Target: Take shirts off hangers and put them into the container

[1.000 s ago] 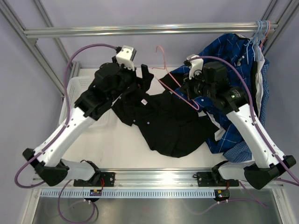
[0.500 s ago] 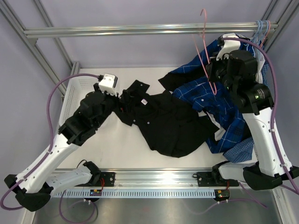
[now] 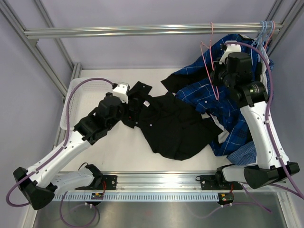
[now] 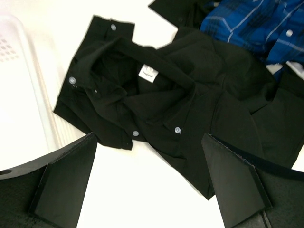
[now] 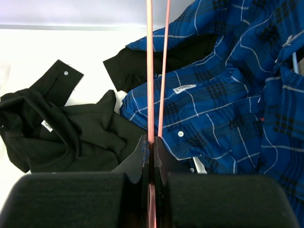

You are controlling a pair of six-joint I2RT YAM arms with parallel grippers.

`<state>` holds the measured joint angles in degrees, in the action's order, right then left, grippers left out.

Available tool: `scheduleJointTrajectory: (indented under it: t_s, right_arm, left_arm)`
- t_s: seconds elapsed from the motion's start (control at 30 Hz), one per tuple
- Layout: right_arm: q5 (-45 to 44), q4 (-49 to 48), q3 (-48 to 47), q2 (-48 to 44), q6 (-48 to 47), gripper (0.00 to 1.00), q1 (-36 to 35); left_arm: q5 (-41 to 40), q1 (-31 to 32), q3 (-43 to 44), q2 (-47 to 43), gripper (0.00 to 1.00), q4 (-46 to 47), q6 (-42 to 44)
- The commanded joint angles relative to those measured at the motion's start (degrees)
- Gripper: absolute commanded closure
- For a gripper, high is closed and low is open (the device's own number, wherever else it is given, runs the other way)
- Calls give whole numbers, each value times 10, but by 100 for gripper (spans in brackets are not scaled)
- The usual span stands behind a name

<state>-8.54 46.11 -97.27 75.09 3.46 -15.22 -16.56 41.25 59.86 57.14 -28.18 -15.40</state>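
Where it lies crumpled, black shirt (image 3: 171, 128) shows white buttons (image 4: 177, 129); label (image 4: 148, 72) perhaps printed.

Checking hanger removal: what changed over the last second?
The right hand, shut on the pink hanger, swung it up and back-right toward the rail. The left hand, open, pulled back toward its base, now above the collar of the black shirt. Black shirt and blue plaid shirts stayed put.

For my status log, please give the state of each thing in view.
black shirt: off hanger, crumpled on table.
plaid shirt: hanging from the rail.
pink hanger: bare, held up.
container: no shirt visible inside.
left gripper: open, above black shirt.
right gripper: shut on pink hanger.
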Motion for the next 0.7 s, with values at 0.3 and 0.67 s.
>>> scheduleJointTrajectory:
  t_s: [0.3, 0.67]
  right_arm:
    - [37, -30, 37, -22, 16, 52, 18]
    - [34, -31, 100, -162, 20, 1, 17]
  left_arm:
    - [78, 5, -22, 81, 1, 65, -38]
    - [43, 20, 58, 307, 1, 133, -57]
